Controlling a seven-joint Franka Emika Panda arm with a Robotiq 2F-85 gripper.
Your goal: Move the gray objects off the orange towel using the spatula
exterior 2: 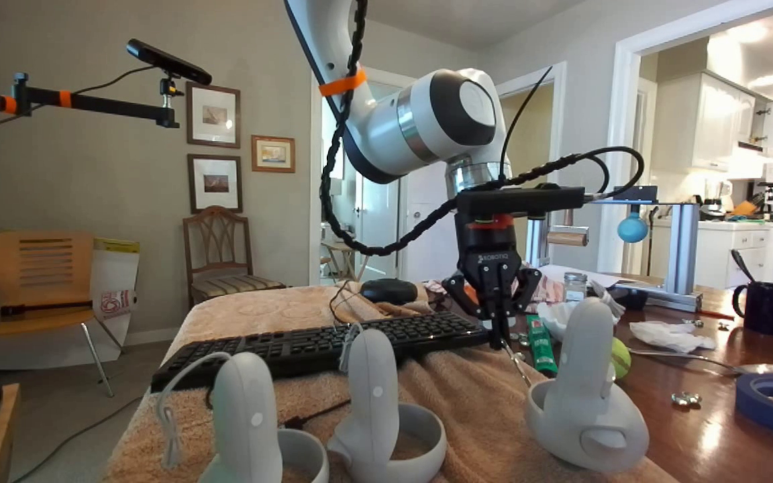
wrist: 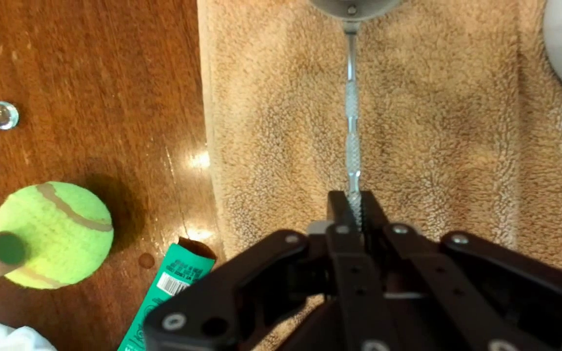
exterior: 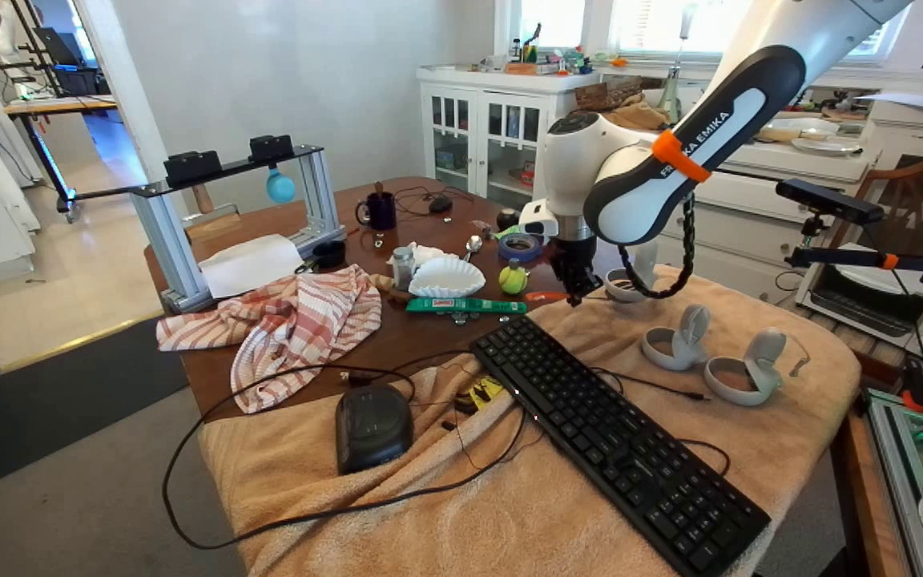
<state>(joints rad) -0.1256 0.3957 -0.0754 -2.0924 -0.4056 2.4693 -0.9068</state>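
Note:
My gripper is shut on the spatula, a thin silver tool with a knurled handle. In the wrist view the tool's far end meets the edge of a gray object; whether they touch I cannot tell. Three pale gray loop-shaped objects show in both exterior views: the nearest to the gripper is this gray object, by the towel's edge. Farther off are a second gray object and a third gray object. The orange towel lies beneath, bunched in places.
A black keyboard stretches across the towel, close to the gripper, with loose cables nearby. Beside the towel are a tennis ball, a green box, blue tape and a white dish. A dark oval device sits farther away.

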